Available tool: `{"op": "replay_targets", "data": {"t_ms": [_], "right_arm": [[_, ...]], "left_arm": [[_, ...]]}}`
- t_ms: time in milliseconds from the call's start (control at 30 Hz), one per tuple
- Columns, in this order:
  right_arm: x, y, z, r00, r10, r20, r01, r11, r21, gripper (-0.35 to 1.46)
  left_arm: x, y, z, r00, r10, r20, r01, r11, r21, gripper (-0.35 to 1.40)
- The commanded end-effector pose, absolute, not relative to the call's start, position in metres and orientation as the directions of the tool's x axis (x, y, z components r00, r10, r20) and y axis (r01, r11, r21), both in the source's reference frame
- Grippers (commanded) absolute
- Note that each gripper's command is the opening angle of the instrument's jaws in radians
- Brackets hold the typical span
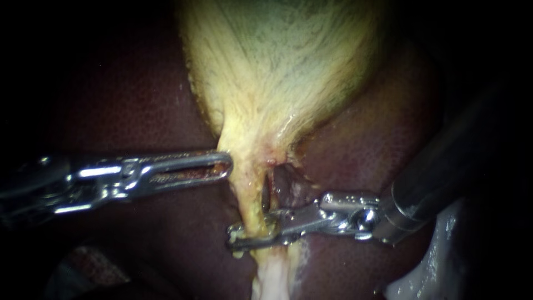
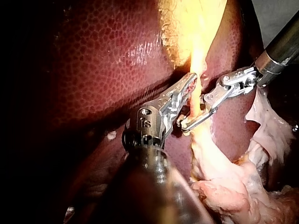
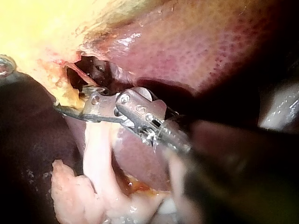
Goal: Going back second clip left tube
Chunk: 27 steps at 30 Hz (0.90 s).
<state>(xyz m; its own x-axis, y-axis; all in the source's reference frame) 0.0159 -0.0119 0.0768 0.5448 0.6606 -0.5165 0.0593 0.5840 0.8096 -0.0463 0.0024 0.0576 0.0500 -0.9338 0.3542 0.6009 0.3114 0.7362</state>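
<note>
Nearest the endoscope, a whitish strand of tissue (image 1: 272,278) runs out of view at the bottom. Just beyond it, the right instrument (image 1: 239,236) comes in from the right and lies across the left tube (image 1: 252,205). This is the pale yellow strand to the left of a dark gap in the tissue.

The right instrument's two thin jaws stand only narrowly apart. One is on each side of the tube, not clamped on it, and their tips reach just past its left edge. The left wrist view shows the same position: the right instrument (image 2: 187,125) forms a slim loop around the tube (image 2: 195,100). In the right wrist view, the right instrument (image 3: 65,109) crosses the strand just under the dark gap. Any clip at that spot is hidden by the metal.

Further up the tube, the left instrument (image 1: 225,165) enters from the left. Its slotted tip lies against the left edge of the pale tissue where the tube widens. I cannot tell whether it holds that edge.

Behind both instruments the yellow, fibrous gallbladder (image 1: 277,66) fans upward. Dark red liver (image 1: 122,94) lies on either side of it.
</note>
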Motion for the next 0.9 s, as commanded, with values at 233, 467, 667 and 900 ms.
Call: {"op": "replay_targets", "data": {"t_ms": [233,467,667,900], "right_arm": [[0.0160,-0.0120,0.0767,0.546,0.659,-0.517,0.063,0.584,0.810,-0.35],[0.0168,-0.0119,0.0767,0.491,0.685,-0.538,0.090,0.574,0.814,0.45],[0.0173,-0.0119,0.0765,0.482,0.655,-0.581,0.122,0.607,0.785,0.56],[0.0176,-0.0119,0.0765,0.459,0.595,-0.660,0.156,0.677,0.719,0.60]], "left_arm": [[-0.0463,0.0024,0.0576,0.050,-0.934,0.355,0.601,0.312,0.736,-0.35],[-0.0462,0.0023,0.0576,0.050,-0.934,0.355,0.601,0.312,0.736,-0.35],[-0.0462,0.0023,0.0576,0.050,-0.934,0.355,0.601,0.312,0.736,-0.35],[-0.0462,0.0023,0.0576,0.050,-0.934,0.355,0.601,0.312,0.736,-0.35]]}}
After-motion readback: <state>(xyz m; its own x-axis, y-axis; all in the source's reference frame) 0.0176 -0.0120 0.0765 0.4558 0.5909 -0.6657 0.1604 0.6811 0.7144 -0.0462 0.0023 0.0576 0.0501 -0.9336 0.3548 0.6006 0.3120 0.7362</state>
